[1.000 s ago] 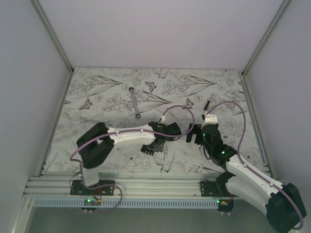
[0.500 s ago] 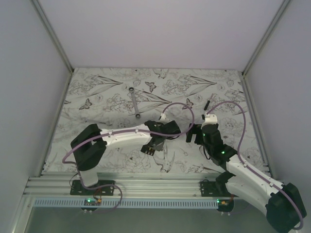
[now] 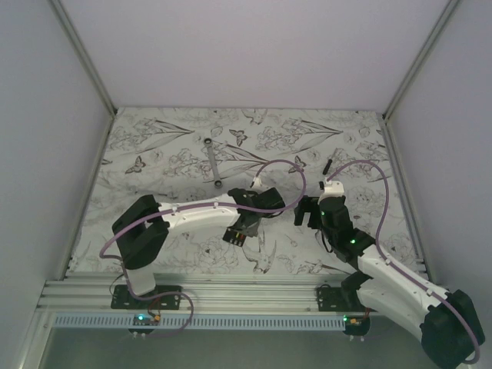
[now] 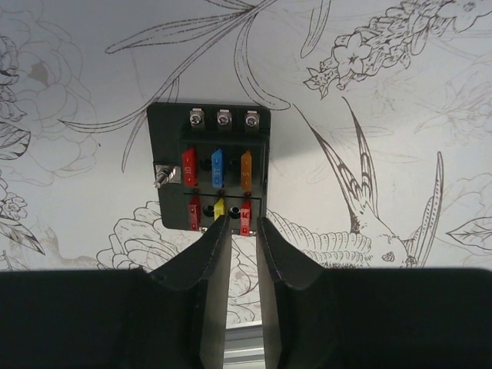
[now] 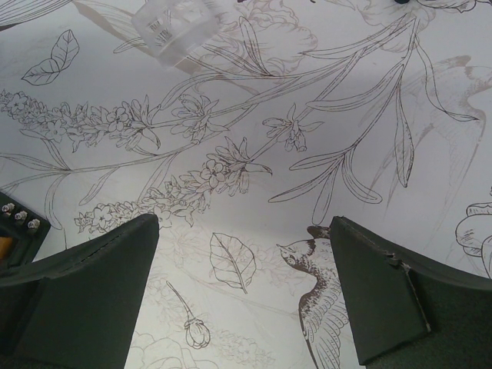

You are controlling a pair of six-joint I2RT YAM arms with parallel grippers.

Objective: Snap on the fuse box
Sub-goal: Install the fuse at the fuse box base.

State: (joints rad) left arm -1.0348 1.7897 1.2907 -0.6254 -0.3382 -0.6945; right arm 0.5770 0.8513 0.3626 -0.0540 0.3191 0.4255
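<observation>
The left pincer [image 4: 243, 224] is narrowed to a slim gap at the fuse box [image 4: 209, 165] on the worktop [image 4: 384, 92]. The right pincer [image 5: 243, 223] is spread wide. Only some fuse markings can be read.

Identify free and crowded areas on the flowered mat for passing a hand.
Free: left of the long silver wrench, and the back right corner beyond the thin black stick. Crowded: around the small black plastic fuse box, the left hand and right hand.

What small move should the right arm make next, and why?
Probably move the right gripper forward toward the clear plastic piece, likely the cover. Its jaws stand wide open with only table between them, and the fuse box lies with its fuses uncovered.
</observation>
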